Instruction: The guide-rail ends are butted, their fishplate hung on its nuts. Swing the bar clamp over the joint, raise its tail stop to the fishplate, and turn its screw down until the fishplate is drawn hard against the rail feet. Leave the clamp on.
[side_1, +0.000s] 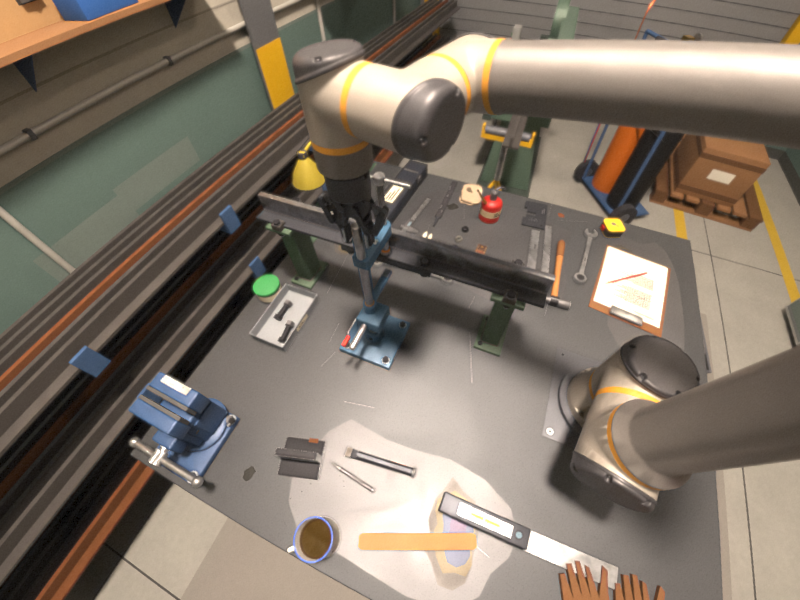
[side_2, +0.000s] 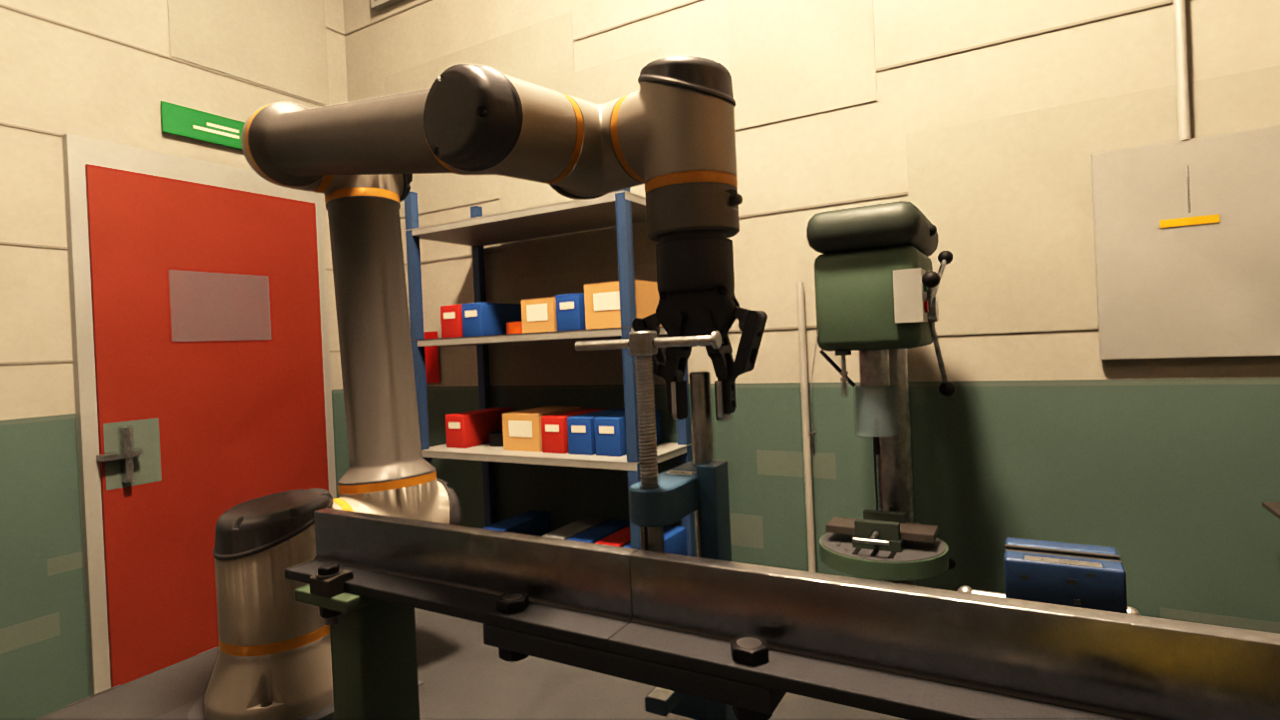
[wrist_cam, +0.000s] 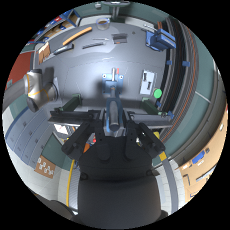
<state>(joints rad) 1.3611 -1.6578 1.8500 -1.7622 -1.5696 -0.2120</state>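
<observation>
The blue bar clamp (side_1: 370, 284) stands upright on its base plate with its head over the joint of the two butted guide rails (side_1: 413, 252), and its threaded screw (side_2: 646, 407) with a T-handle rises above the rail top. The fishplate (side_2: 627, 638) hangs under the rail feet on its nuts. My gripper (side_2: 701, 394) is open and empty, its fingers on either side of the top of the clamp's grey bar (wrist_cam: 113, 113). The tail stop is low on the bar, below the rails.
Behind the rails are a shelf of coloured boxes (side_2: 537, 385) and a green drill press (side_2: 882, 376). On the bench lie a bolt tray (side_1: 283, 315), a blue vice (side_1: 178, 426), a clipboard (side_1: 632, 287), a fire extinguisher (side_1: 491, 206) and hand tools.
</observation>
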